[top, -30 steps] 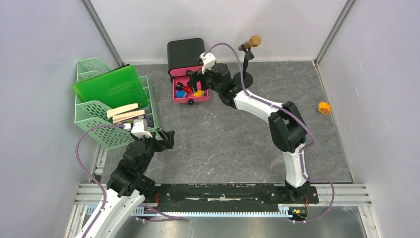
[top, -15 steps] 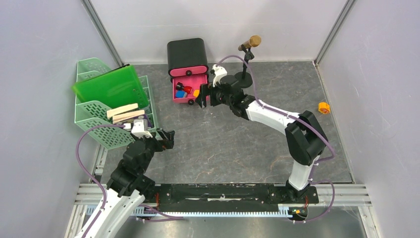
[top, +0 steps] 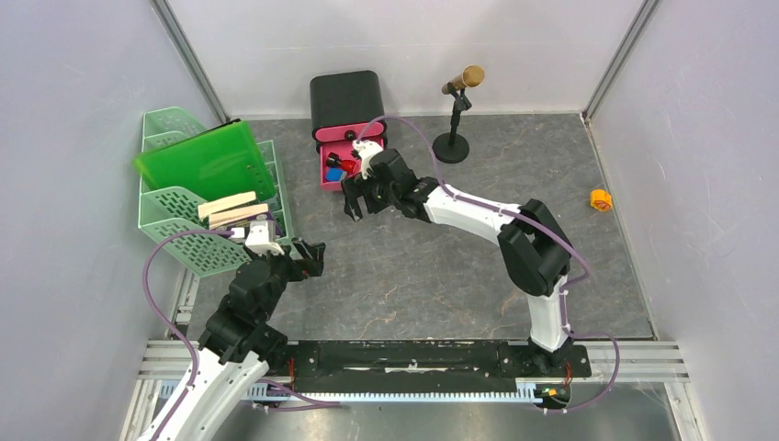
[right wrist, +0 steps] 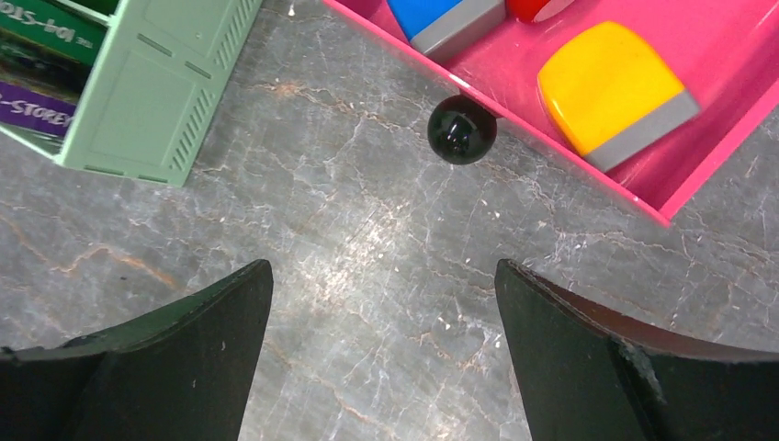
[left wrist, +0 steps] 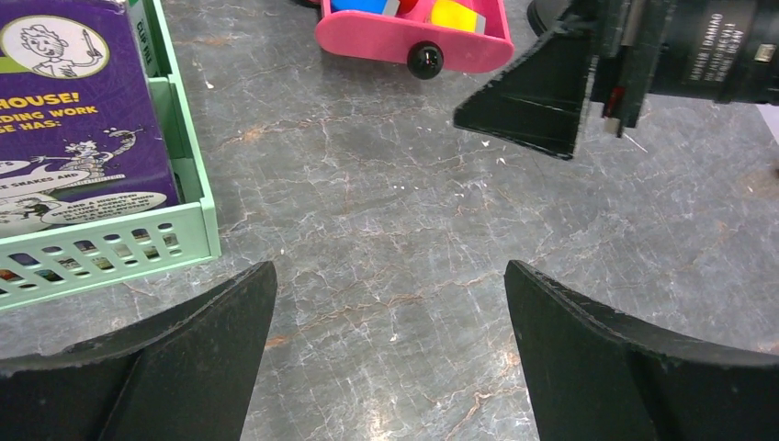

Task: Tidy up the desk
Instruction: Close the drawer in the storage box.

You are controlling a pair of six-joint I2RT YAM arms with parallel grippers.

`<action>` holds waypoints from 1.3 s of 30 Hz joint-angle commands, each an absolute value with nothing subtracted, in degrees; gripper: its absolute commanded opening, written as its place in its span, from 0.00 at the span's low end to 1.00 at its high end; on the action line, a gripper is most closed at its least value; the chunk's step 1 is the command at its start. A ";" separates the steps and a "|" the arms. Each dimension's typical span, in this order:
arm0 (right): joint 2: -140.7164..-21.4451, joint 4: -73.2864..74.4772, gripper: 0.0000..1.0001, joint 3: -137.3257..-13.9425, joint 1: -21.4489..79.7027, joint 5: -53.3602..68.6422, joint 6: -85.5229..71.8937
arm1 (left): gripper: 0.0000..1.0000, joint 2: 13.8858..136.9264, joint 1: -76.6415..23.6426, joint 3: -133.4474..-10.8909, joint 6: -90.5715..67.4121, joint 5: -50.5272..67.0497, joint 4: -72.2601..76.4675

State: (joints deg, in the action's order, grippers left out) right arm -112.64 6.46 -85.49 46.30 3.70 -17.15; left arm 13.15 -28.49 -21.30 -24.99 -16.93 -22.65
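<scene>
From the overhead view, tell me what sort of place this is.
Probably a lab cell staged as an office workspace: plain pale walls box in a marbled grey desk, which carries a mint-green tiered tray, a black drawer box and a microphone on a stand.

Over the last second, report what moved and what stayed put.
The right gripper, open and empty throughout, drew back from above the open pink drawer toward the near side. It now hangs over the desk just in front of the drawer's black knob. Nothing was gripped or released. The left gripper, the drawer, the microphone and the green tray kept their places.
</scene>
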 commanded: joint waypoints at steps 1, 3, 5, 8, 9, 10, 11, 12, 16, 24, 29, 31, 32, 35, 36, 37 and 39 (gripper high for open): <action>-116.39 8.25 0.96 -90.97 46.58 0.78 -13.70 | 1.00 13.75 -28.66 -21.80 -23.74 -16.20 -21.01; -117.72 7.39 0.96 -91.40 46.67 0.35 -13.54 | 1.00 13.80 -28.68 -21.78 -23.90 -15.78 -20.94; -118.79 6.63 0.95 -91.88 46.67 -1.48 -13.30 | 1.00 13.87 -28.66 -21.54 -23.91 -15.39 -20.65; -120.11 5.30 0.94 -92.63 46.76 -2.46 -12.96 | 1.00 14.28 -28.65 -21.62 -23.82 -15.29 -20.57; -120.44 4.51 0.92 -92.61 46.81 -2.85 -13.02 | 1.00 14.40 -28.72 -21.62 -23.82 -15.16 -20.57; -120.74 3.68 0.90 -92.63 46.86 -3.01 -12.89 | 1.00 14.65 -28.69 -21.60 -23.82 -15.04 -20.57; -121.09 2.82 0.90 -92.55 46.93 -3.39 -12.91 | 1.00 14.91 -28.66 -21.66 -23.82 -14.95 -20.48; -121.48 2.10 0.89 -92.44 47.02 -3.52 -12.88 | 1.00 15.18 -28.70 -21.71 -23.73 -14.88 -20.48; -122.87 0.47 0.84 -92.71 47.07 -3.69 -13.09 | 1.00 15.74 -28.71 -21.88 -23.48 -14.85 -20.50; -124.40 -5.42 0.71 -92.01 47.33 -6.42 -13.17 | 1.00 15.64 -28.67 -21.84 -23.46 -15.12 -20.60; -125.28 -8.03 0.64 -91.78 47.46 -8.39 -14.10 | 1.00 15.62 -28.66 -21.88 -23.29 -15.07 -20.57; -125.79 -8.12 0.60 -92.32 47.46 -9.23 -14.19 | 1.00 15.67 -28.65 -21.88 -23.20 -15.12 -20.58; -125.80 -8.19 0.58 -92.22 47.47 -10.06 -14.43 | 1.00 15.56 -28.66 -21.90 -23.12 -15.12 -20.52; -125.57 -8.97 0.51 -91.75 47.55 -10.60 -15.12 | 1.00 15.26 -28.67 -21.62 -22.76 -15.04 -20.26; -125.53 -9.08 0.48 -91.89 47.56 -10.55 -15.15 | 1.00 15.09 -28.69 -21.53 -22.76 -15.03 -20.15; -125.50 -9.14 0.46 -92.00 47.54 -10.66 -15.10 | 1.00 14.98 -28.68 -21.52 -22.76 -15.03 -20.13; -125.53 -9.13 0.42 -92.11 47.55 -11.07 -15.10 | 1.00 14.74 -28.70 -21.44 -22.76 -15.07 -20.13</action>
State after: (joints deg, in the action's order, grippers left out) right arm -125.67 -5.98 -90.11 47.27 -8.82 -14.72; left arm 15.42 -28.49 -21.30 -24.97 -14.92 -22.59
